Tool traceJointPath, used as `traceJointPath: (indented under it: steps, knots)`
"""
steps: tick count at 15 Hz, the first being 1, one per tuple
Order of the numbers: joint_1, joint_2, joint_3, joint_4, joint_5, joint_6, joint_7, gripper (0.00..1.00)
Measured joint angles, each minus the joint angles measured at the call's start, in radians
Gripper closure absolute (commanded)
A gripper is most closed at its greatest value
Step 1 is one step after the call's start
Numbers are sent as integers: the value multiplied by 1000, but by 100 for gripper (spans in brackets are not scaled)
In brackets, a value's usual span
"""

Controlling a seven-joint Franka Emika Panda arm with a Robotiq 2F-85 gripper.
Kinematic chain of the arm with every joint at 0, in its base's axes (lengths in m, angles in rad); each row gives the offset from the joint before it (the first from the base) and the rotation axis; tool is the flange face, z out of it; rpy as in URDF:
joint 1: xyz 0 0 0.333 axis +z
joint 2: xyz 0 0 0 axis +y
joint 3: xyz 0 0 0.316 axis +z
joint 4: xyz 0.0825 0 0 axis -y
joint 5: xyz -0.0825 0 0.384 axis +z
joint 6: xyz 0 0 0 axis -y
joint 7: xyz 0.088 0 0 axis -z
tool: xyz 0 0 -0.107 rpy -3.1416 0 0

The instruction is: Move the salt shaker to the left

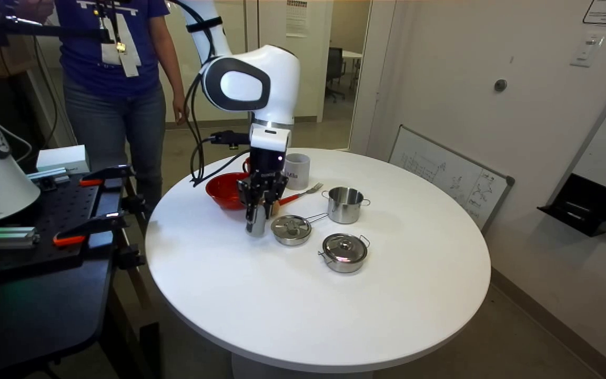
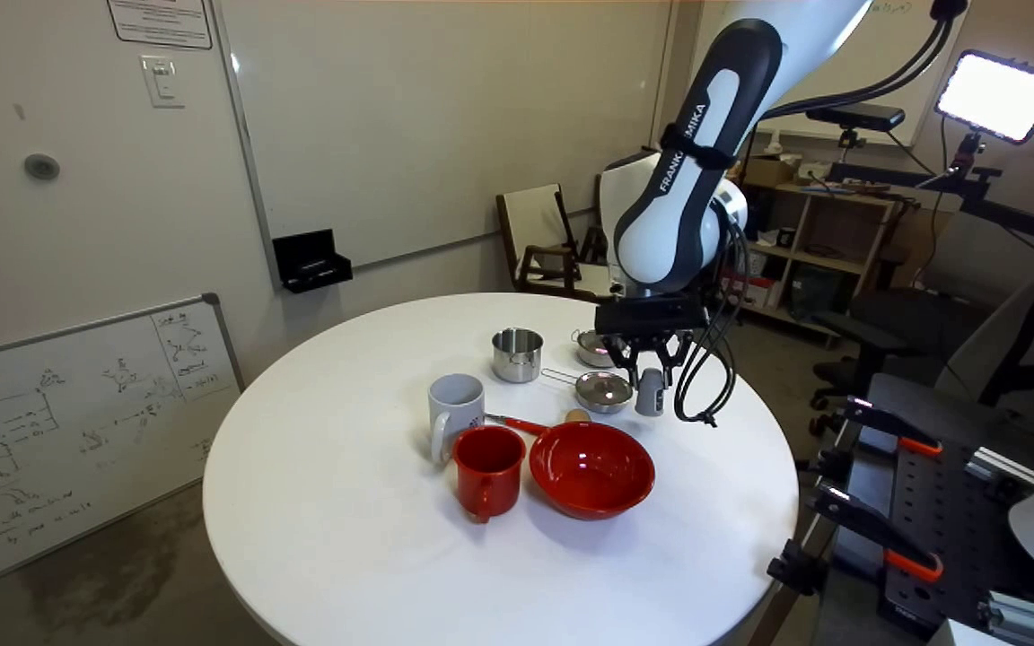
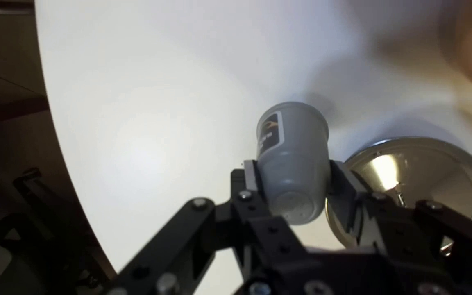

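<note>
"What's leftmost on the table [image 1: 413,300] in an exterior view?"

"A red bowl [image 1: 223,191]."

"Next?"

"The salt shaker [image 1: 256,227], about upright, just left of a lidded pan [image 1: 291,232]. The gripper [image 3: 294,176] has both jaws clamped against its sides."

"Is it standing on the table?"

"I can't tell whether its base touches."

"And right of the shaker?"

"A white mug [image 1: 297,176] farther back, then an open pot [image 1: 344,209], with a lidded pot [image 1: 344,253] in front."

Small, dull grey salt shaker [image 3: 293,157] with a dark label and a rounded top, held roughly upright in the gripper [image 3: 292,176], just beside a lidded metal pan [image 3: 436,176]. Whether its base touches the white table [image 1: 397,305] is unclear.
</note>
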Motion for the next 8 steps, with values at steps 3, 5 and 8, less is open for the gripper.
traceJointPath:
  steps: [3,5,8]
  knots:
    - [-29,13,38,0,1,8,-33,81]
    - [-44,29,51,0,2,25,-45,81]
    - [-74,56,73,-1,15,92,-66,81]
